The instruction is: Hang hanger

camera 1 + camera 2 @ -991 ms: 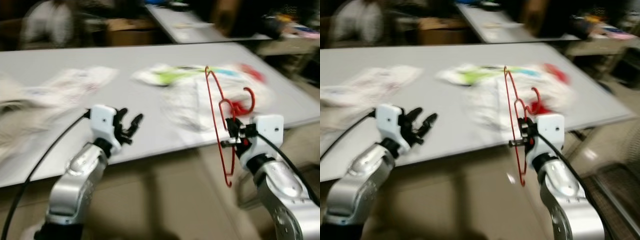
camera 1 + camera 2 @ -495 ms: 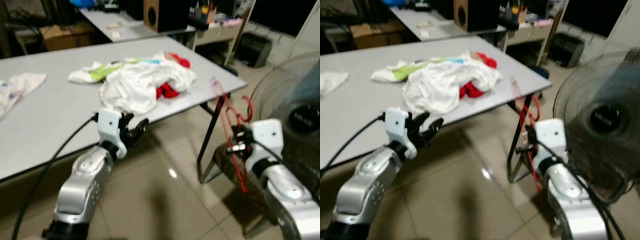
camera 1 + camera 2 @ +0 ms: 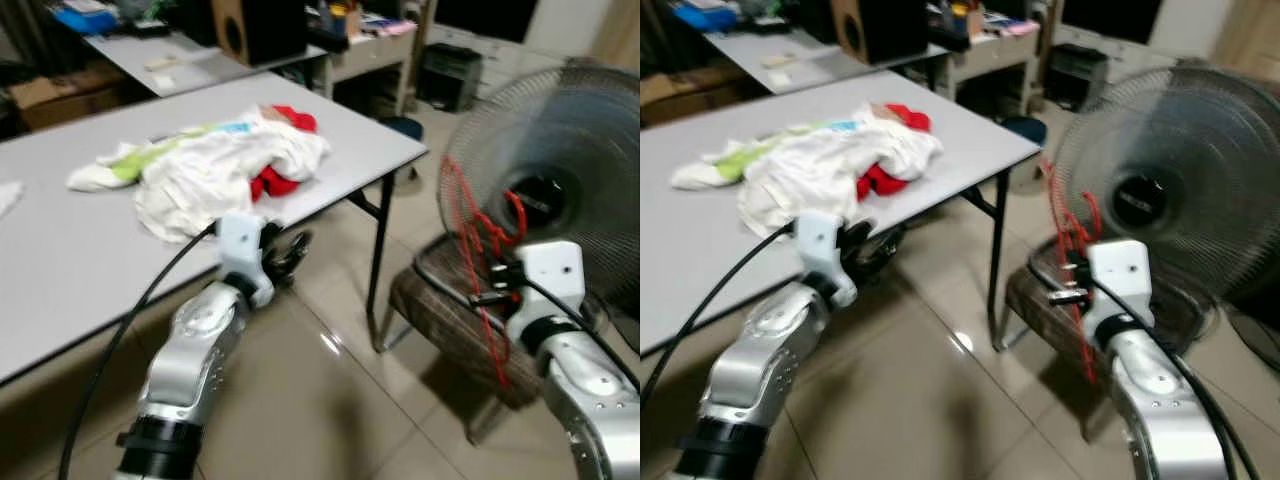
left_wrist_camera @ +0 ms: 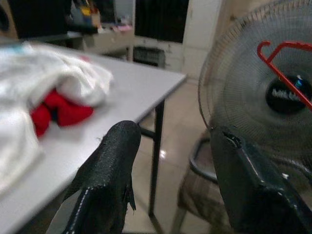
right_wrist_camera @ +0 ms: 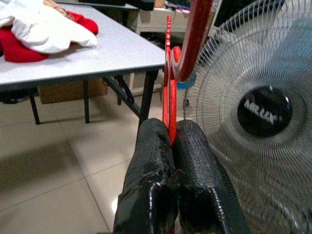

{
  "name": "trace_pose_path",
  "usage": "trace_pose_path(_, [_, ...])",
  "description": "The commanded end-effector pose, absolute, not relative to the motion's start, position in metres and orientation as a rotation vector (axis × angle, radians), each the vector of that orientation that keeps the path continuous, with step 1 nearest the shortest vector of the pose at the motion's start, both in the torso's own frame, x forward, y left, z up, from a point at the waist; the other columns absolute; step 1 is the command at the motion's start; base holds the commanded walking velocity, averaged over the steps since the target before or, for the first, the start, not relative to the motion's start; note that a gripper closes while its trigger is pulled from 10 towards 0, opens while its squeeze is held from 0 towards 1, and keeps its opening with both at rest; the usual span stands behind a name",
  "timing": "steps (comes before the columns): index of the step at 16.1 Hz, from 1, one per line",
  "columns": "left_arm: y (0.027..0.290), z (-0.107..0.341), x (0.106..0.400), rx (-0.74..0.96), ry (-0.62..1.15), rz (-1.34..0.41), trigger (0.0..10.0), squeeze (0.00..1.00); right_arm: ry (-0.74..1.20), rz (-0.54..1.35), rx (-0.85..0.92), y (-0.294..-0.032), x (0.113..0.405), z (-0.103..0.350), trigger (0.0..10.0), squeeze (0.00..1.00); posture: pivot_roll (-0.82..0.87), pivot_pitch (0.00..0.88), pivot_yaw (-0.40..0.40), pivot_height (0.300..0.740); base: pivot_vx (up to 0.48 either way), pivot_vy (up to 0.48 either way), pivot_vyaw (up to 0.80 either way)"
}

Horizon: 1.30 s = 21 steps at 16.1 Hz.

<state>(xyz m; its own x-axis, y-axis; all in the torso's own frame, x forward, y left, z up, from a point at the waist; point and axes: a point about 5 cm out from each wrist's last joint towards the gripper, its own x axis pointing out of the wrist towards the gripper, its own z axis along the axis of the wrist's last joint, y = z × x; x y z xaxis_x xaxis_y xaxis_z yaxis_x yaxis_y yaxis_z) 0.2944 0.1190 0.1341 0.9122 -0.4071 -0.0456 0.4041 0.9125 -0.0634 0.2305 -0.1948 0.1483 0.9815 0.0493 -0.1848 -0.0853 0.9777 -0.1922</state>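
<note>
My right gripper [image 3: 487,285] is shut on a red wire hanger [image 3: 470,225], which stands nearly upright in front of a standing fan. The right wrist view shows the two black fingers [image 5: 156,146] pressed together with the red wire of the hanger [image 5: 168,87] pinched between them and its hook above. My left gripper [image 3: 288,250] is open and holds nothing, raised beside the table's front edge; in the left wrist view its fingers [image 4: 117,146] are spread apart, and one end of the hanger's frame [image 4: 282,44] shows beyond them.
A large standing fan [image 3: 560,150] is close on the right. A chair with a plaid seat [image 3: 450,325] stands below it. A grey folding table [image 3: 60,250] on the left carries a heap of white and red clothes [image 3: 220,165]. Tiled floor [image 3: 330,420] lies between.
The camera has swung to the right: the table has slid left in the picture, and the fan and chair have come into view. The right gripper still holds the hanger.
</note>
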Motion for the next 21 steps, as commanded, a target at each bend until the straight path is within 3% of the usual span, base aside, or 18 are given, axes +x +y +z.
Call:
trace_pose_path(1, [0.132,0.132,0.296,-0.018,0.064,-0.350,10.0,0.00,0.142,0.109,-0.199,-0.189,0.233,0.154,10.0,0.00,-0.08,0.000,-0.019,0.740,0.334,0.000,-0.48])
trace_pose_path(11, [0.139,0.129,0.301,0.000,0.047,-0.264,10.0,0.00,0.110,0.215,-0.279,-0.183,0.235,0.158,10.0,0.00,-0.08,0.000,-0.028,0.740,0.337,0.000,0.00])
trace_pose_path(15, [0.139,0.130,0.301,-0.002,0.043,-0.258,10.0,0.00,0.117,0.254,-0.322,-0.179,0.235,0.156,10.0,0.00,-0.08,0.000,-0.029,0.740,0.340,0.000,0.72])
trace_pose_path(21, [0.141,0.126,0.301,0.014,0.055,-0.257,10.0,0.00,0.114,0.279,-0.295,-0.175,0.231,0.154,10.0,0.00,-0.09,0.000,-0.023,0.740,0.338,0.000,0.00])
